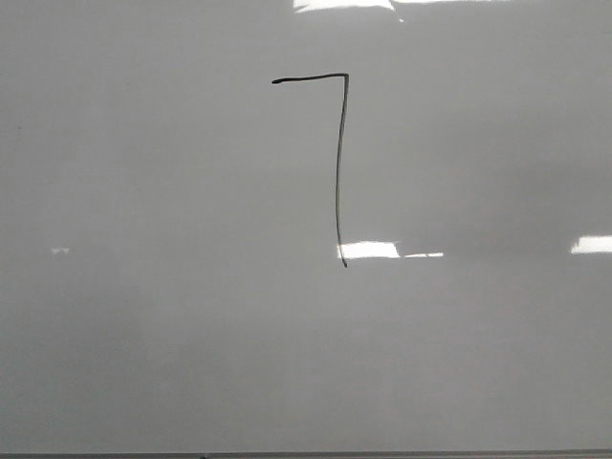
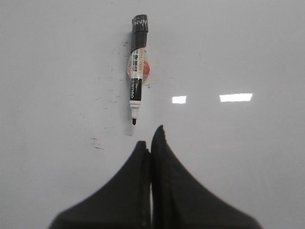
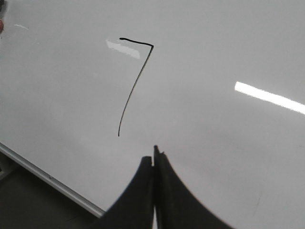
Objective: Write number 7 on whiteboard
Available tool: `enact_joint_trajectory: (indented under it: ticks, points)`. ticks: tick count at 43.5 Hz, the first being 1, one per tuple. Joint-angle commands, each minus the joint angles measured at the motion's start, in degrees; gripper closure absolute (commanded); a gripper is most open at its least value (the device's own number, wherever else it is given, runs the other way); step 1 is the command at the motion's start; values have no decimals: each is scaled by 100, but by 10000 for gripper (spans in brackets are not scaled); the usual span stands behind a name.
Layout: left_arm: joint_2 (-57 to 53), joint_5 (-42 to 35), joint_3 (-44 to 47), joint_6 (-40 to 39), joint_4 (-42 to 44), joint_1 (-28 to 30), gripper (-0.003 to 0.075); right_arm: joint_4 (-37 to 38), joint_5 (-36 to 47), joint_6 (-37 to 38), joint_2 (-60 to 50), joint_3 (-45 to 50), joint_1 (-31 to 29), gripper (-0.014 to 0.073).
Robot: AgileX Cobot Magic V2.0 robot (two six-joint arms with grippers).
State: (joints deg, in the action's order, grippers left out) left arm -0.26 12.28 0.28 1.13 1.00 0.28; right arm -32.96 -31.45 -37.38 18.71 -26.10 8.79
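Note:
The whiteboard point(image 1: 143, 287) fills the front view, glossy pale grey with bright light reflections. The number 7 point(image 1: 338, 163) is drawn on it in thin black line: a short top stroke and a long downstroke. It also shows in the right wrist view point(image 3: 136, 81). My right gripper point(image 3: 153, 160) is shut and empty, just off the lower end of the downstroke. My left gripper point(image 2: 150, 143) is shut and empty. A black and white marker point(image 2: 137, 71), uncapped, lies flat on the board just beyond its tips, nib toward them. Neither gripper shows in the front view.
The board's thin metal edge point(image 3: 47, 179) runs near the right gripper, with dark floor beyond it. It also shows along the bottom of the front view point(image 1: 306, 455). Faint smudge marks point(image 2: 95, 143) lie beside the marker. A red blur point(image 2: 147, 70) sits under the marker.

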Motion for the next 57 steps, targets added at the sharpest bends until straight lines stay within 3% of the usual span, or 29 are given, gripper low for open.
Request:
enact_joint_trajectory:
  ticks: [1,28,38,43,51,57]
  points:
    - [-78,-447,29,-75,5,-5,741,-143,400,-7,57,-152,-30,662]
    - [-78,-447,29,-75,5,-5,741,-143,409,-15,57,-152,-30,662]
    - [-78,-447,29,-75,5,-5,741,-65,1546,12,-246,241,-32,662]
    - [-78,-447,29,-75,5,-5,741,163,2057,591,-756,807,-116,662]
    - [-78,-447,29,-75,5,-5,741,1425,2057,2235,-1660,1669,-534,662]
    - [-78,-447,29,-75,5,-5,741,2122,2155,3023,-2048,2289,-657,662]
